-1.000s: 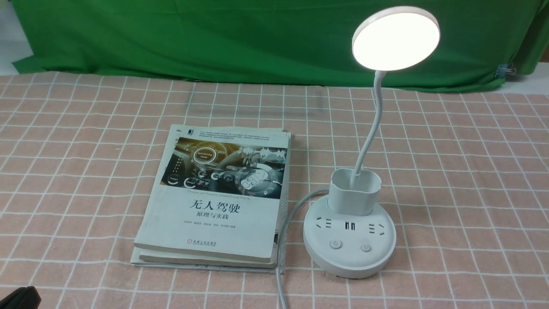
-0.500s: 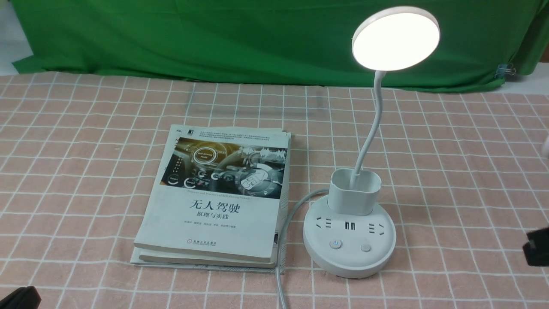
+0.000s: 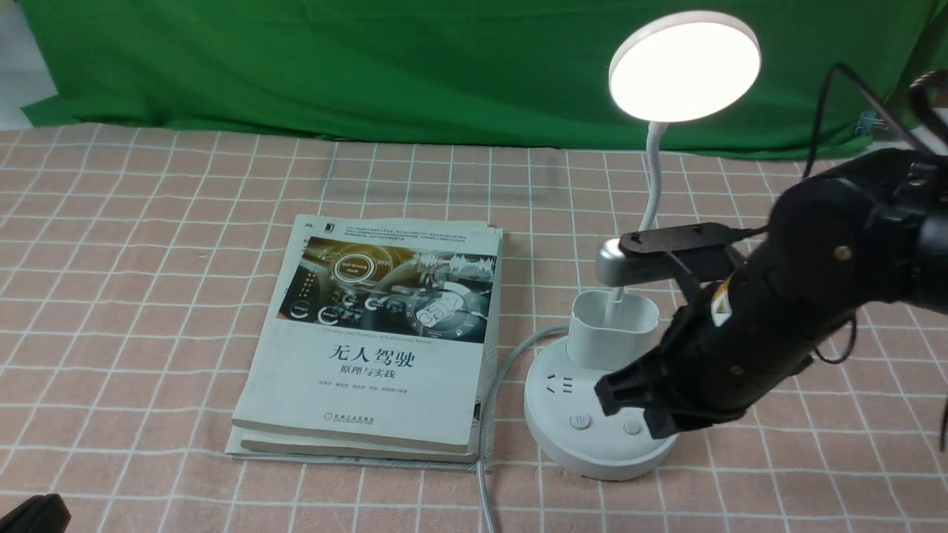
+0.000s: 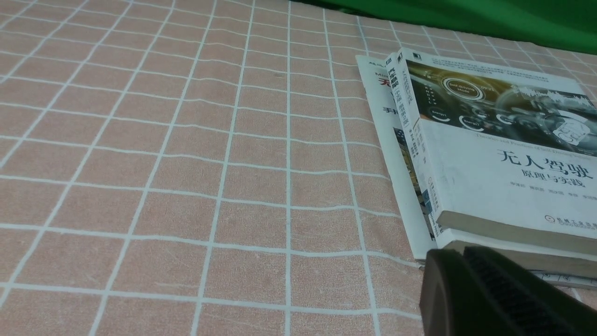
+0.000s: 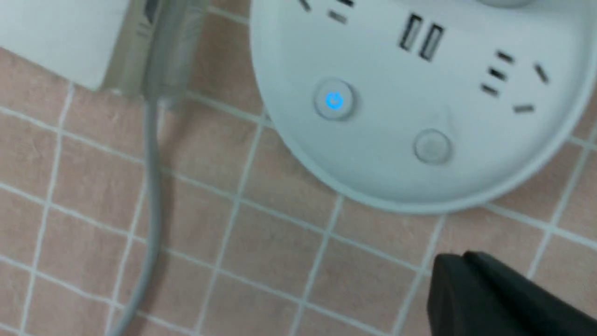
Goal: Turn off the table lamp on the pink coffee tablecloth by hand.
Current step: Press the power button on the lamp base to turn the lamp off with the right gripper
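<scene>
The white table lamp (image 3: 601, 437) stands on the pink coffee tablecloth (image 3: 148, 244), its disc head (image 3: 684, 65) lit. Its round base shows in the right wrist view (image 5: 396, 163) with a blue-lit button (image 5: 334, 100) and a plain button (image 5: 433, 146). My right gripper (image 3: 629, 411), the hand, hangs over the base's right front, near the plain button (image 3: 631, 427); its jaws are shut and empty (image 5: 459, 261). My left gripper (image 4: 454, 254) is shut and empty, well above the table at the near left (image 3: 29, 514), beside the books.
Three stacked books (image 3: 378, 340) lie left of the lamp, also in the left wrist view (image 4: 489, 154). The lamp's grey cord (image 3: 485, 459) runs between book and base toward the front edge. A green backdrop cloth (image 3: 370, 66) hangs behind.
My right arm has swung in from the right edge to above the lamp base, hiding its right side. The lamp stays lit. The left gripper has not moved.
</scene>
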You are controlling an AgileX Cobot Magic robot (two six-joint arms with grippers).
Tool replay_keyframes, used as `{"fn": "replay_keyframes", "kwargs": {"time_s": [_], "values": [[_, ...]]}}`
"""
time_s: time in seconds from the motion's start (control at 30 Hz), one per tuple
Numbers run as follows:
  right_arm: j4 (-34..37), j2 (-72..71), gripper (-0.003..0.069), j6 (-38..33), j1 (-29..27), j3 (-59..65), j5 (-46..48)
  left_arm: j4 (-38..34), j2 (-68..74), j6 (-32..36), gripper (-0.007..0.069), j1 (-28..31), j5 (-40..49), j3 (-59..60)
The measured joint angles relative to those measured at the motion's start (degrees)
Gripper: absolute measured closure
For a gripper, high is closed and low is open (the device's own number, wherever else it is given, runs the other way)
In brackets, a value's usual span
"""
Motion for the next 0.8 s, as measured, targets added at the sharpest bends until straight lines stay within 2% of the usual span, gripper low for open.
{"fn": "replay_keyframes", "kwargs": {"time_s": [0.37,0.8], "values": [[-0.47,7.57,0.0614,1.56,0.04,-2.4,-4.86,0.0,0.0,0.0,0.0618,0.0,0.0,0.0],[-0.63,10.21,0.0612,1.04,-0.59,-3.05,-4.37,0.0,0.0,0.0,0.0618,0.0,0.0,0.0]]}}
